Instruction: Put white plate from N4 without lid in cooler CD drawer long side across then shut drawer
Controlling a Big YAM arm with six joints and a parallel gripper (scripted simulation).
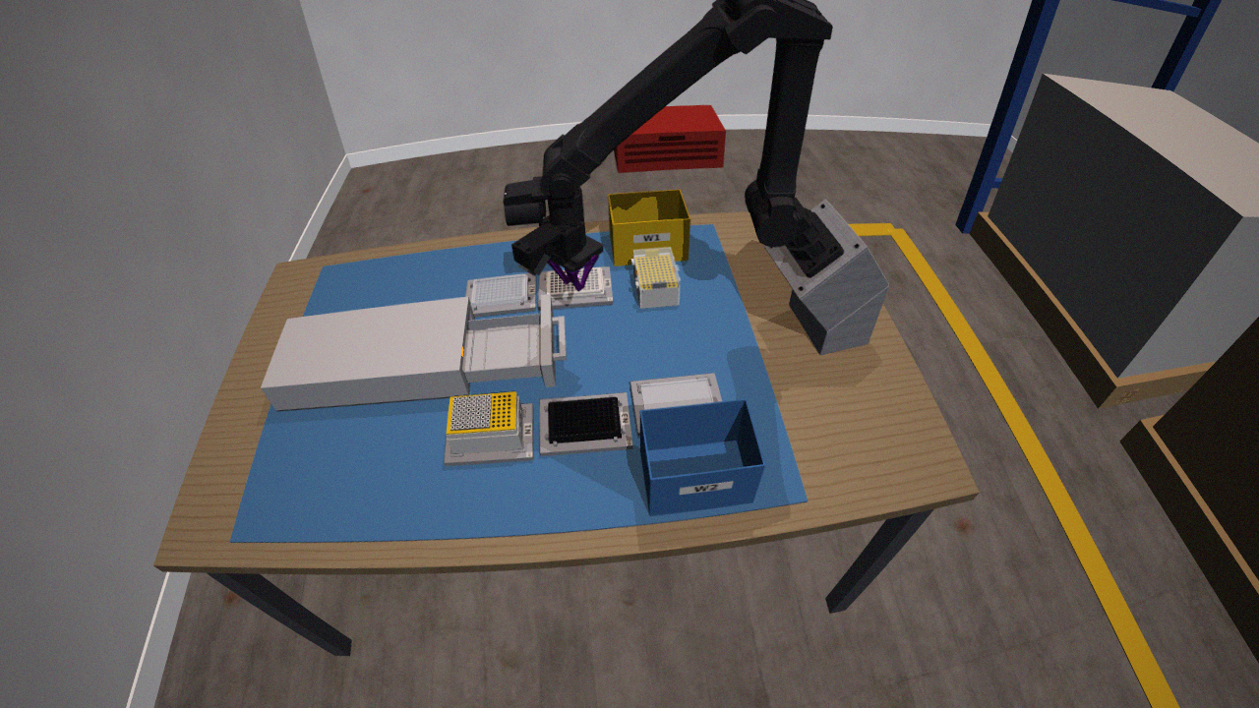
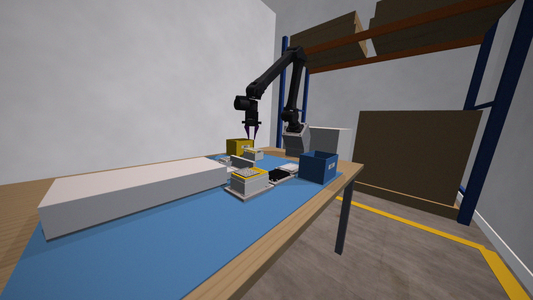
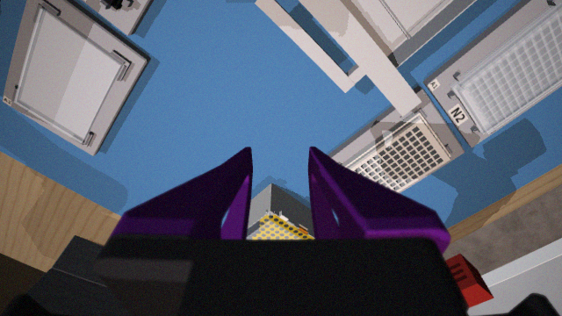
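Blue mat [image 1: 369,475] covers the bench. White plate [image 1: 587,283] sits in its nest beside the open drawer [image 1: 506,347]. Above bare mat beside it hangs the gripper [image 1: 573,273], partly open and holding nothing. Plate looks light, stiff, smooth; pinching its long sides seems safest.

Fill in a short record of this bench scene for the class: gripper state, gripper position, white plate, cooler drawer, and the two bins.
gripper state: gripper open partway, nothing between its purple fingers
gripper position: above bare mat beside the white plate, not touching it
white plate: seated in its nest, no lid
cooler drawer: drawer pulled out of the cooler, bar handle toward the arm's base
bins: yellow bin and blue bin, both upright
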